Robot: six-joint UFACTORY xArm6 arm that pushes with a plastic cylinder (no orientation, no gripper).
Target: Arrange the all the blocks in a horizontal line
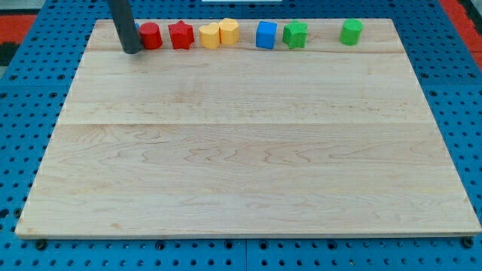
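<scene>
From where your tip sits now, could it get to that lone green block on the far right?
Probably yes: my tip is at the row's left end beside the red cylinder, and the bare board below the row leaves a free path to the green block.

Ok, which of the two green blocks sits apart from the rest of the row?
The green block nearest the view's right. A clear gap separates it from the other green block, which sits right beside the blue block. My tip is at the row's opposite end.

board (248, 158): pale wood, smooth, faint sheen; base (15, 113): blue perforated; rod (125, 26): dark matt
</scene>
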